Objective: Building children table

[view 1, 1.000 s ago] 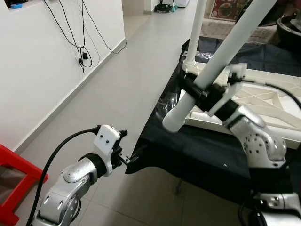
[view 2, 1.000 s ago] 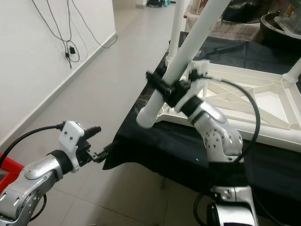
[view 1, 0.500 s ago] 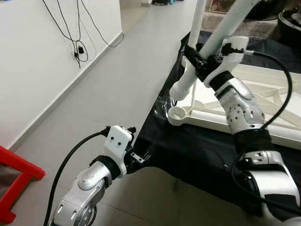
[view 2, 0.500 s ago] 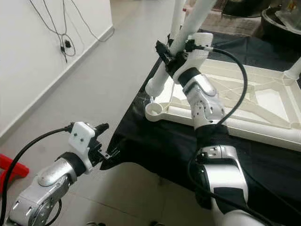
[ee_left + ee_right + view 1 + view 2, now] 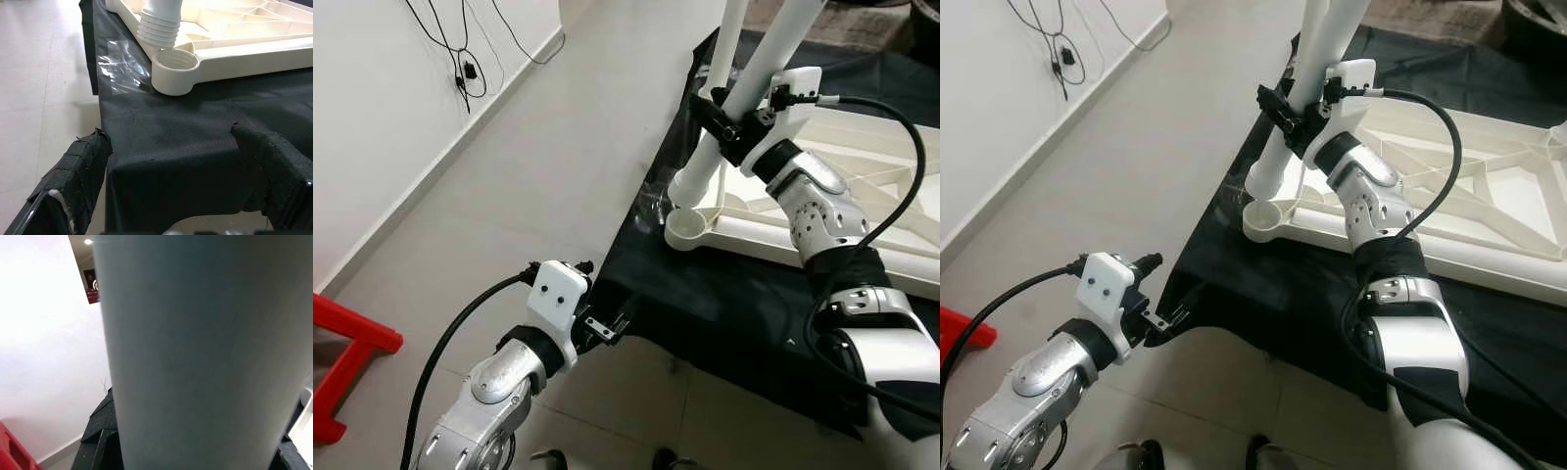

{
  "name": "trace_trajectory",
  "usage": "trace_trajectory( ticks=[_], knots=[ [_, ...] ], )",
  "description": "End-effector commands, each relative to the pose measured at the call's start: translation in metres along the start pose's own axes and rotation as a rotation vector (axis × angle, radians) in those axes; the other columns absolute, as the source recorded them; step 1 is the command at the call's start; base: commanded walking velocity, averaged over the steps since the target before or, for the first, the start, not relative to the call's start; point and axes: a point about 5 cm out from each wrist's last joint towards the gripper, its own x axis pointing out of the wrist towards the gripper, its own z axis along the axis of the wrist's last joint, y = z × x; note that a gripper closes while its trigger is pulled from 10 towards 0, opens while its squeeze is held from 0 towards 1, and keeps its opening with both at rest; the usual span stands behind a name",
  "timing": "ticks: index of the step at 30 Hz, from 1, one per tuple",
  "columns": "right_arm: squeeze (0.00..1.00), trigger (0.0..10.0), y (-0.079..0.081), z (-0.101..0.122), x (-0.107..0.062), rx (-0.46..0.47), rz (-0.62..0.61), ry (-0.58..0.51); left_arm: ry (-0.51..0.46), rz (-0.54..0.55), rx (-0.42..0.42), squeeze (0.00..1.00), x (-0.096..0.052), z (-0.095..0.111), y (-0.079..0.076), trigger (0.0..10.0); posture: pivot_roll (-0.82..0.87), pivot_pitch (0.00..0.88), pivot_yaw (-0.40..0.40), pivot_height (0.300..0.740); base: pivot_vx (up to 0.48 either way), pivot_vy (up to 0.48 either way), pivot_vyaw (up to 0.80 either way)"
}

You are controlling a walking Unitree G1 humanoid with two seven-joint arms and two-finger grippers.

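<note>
The right pincer (image 5: 722,125) is clamped around a white table leg (image 5: 759,69), which slants up and away from its fingers; the leg's ribbed lower end (image 5: 159,27) hangs just beyond and below the pincer, right above the round threaded socket (image 5: 686,226) at the near corner of the upturned white table frame (image 5: 1489,196), close to it but whether they touch cannot be told. A second leg (image 5: 729,34) stands upright in the frame's far corner, just behind the pincer. The frame lies underside-up on a tabletop covered with a black cloth (image 5: 724,304), with a scrap of clear plastic film (image 5: 122,63) beside the socket. In the right wrist view the leg (image 5: 195,352) sits directly between the black fingers (image 5: 100,440). The left pincer (image 5: 603,328) is lower and nearer the robot, at the cloth's hanging edge, its two padded fingers (image 5: 78,171) spread apart with nothing between them but the cloth's rim ahead. Beyond it lies pale tiled floor (image 5: 509,186), a white wall with dangling black cables (image 5: 470,59), and a red stool (image 5: 342,362).
</note>
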Motion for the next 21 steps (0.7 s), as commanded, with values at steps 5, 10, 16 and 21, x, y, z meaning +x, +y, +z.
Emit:
trace_trajectory(
  ticks=[5, 10, 16, 21],
  knots=[
    [0.00, 0.0, -0.004, -0.005, -0.009, -0.025, 0.150, 0.089, 0.033, 0.007, -0.001, 0.00, -0.005, -0.006, -0.005, 10.0, 0.10, 0.299, -0.056, 0.740, 0.000, 0.000, 0.00],
    [0.00, 0.0, -0.004, -0.009, -0.018, 0.008, 0.293, 0.164, 0.044, 0.017, 0.001, 0.00, -0.008, -0.008, -0.005, 10.0, 0.09, 0.287, -0.054, 0.740, 0.000, 0.000, 0.00],
    [0.00, 0.0, -0.002, -0.015, -0.021, 0.005, 0.376, 0.209, 0.055, 0.021, 0.002, 0.00, -0.008, -0.010, -0.005, 10.0, 0.09, 0.275, -0.054, 0.740, 0.000, 0.000, 0.00],
    [0.00, 0.0, -0.001, -0.018, -0.021, -0.006, 0.407, 0.223, 0.057, 0.021, 0.001, 0.00, -0.009, -0.010, -0.006, 10.0, 0.09, 0.272, -0.054, 0.740, 0.000, 0.000, 0.00]
  ],
)
